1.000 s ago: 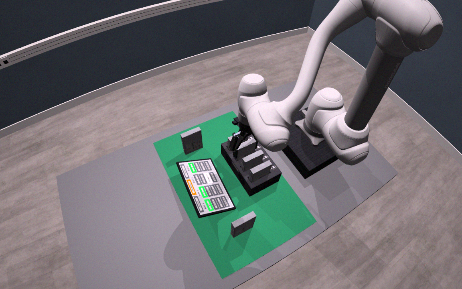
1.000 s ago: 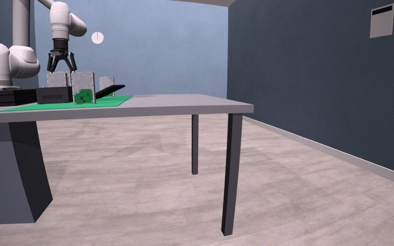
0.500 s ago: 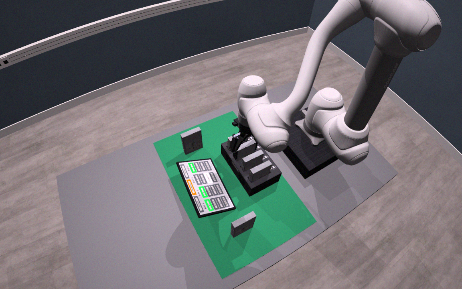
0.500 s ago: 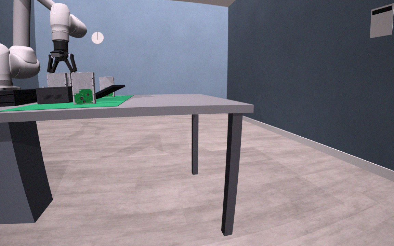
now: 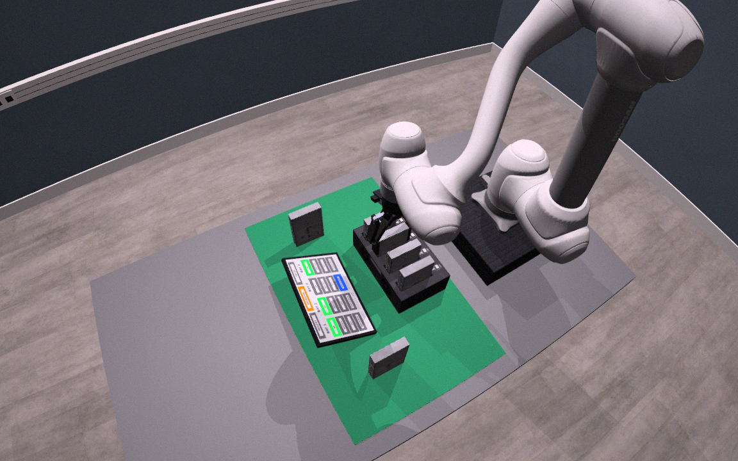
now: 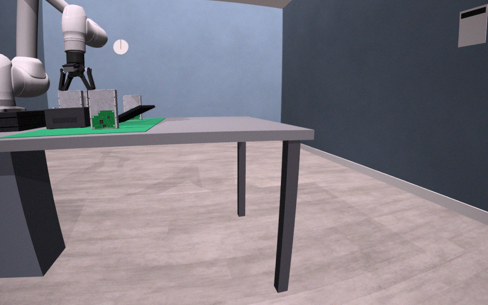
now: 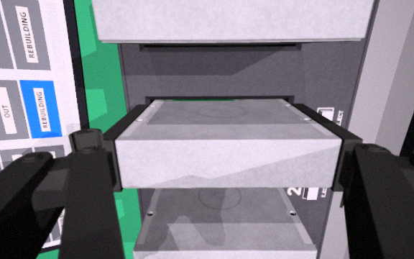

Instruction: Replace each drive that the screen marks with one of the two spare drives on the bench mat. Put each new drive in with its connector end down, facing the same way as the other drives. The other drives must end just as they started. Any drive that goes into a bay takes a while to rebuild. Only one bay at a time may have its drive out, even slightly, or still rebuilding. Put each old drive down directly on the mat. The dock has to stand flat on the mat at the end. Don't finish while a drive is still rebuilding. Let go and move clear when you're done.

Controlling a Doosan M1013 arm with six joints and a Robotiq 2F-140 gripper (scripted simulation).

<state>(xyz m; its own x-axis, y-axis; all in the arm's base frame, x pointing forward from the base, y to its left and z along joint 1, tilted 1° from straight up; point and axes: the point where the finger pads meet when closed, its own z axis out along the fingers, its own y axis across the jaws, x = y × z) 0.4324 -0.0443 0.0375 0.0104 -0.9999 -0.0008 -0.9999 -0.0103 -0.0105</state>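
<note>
My gripper (image 5: 393, 235) (image 6: 78, 89) (image 7: 219, 121) is shut on a grey drive (image 5: 396, 234) (image 7: 225, 165), gripping its two narrow edges. That drive stands in the second bay from the back of the black dock (image 5: 400, 299) (image 6: 65, 118) (image 7: 322, 79). Its lower end is hidden in the slot. Other drives stand in the dock before and behind it. The tilted screen (image 5: 330, 296) (image 6: 136, 112) (image 7: 57, 39) shows this row's REBUILDING box blue; the other three rows have green boxes. Two drives (image 5: 307, 226) (image 5: 389, 358) stand upright on the mat (image 5: 418, 384) (image 6: 131, 125).
One mat drive (image 6: 131, 101) is behind the screen; the other (image 6: 102, 99) is nearer the front, with its green board low. The arm's black base (image 5: 494, 269) is right of the dock. The grey table (image 5: 188, 344) surrounds the mat.
</note>
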